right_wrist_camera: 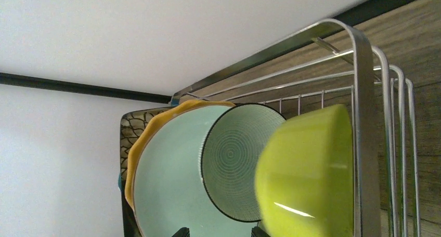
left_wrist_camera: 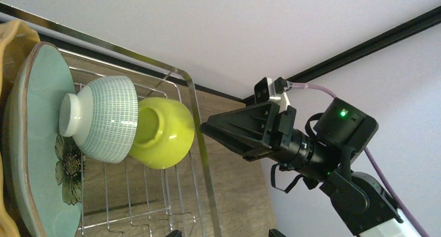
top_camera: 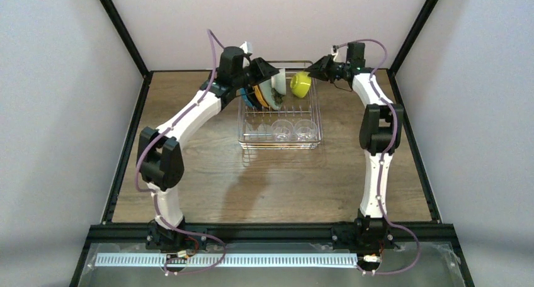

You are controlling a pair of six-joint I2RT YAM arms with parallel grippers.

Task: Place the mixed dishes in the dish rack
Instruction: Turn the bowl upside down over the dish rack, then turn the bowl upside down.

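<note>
Dish rack [top_camera: 252,142]: stands at far centre of the table [top_camera: 264,186]. In the top view the left gripper hides its far-left corner.
Plates: stand on edge at the far-left end of the rack. The pale green plate [left_wrist_camera: 36,143] faces the bowls. Behind it only the rims of the orange plate [right_wrist_camera: 156,117] and the black square plate [right_wrist_camera: 127,133] show.
Mint bowl [left_wrist_camera: 104,117]: lies on its side against the pale green plate.
Yellow-green bowl [top_camera: 300,84]: lies on its side a small gap away from the mint bowl, beside the rack's right rim.
Glass cups [top_camera: 293,129]: two, side by side at the near end; their outlines are faint.
Left gripper [top_camera: 272,73]: fingers spread wide and empty, above the plates. Its own camera catches only the fingertips at the frame edge.
Right gripper [top_camera: 313,75]: fingers partly apart with nothing between them, just outside the right rim, near the yellow-green bowl.
</note>
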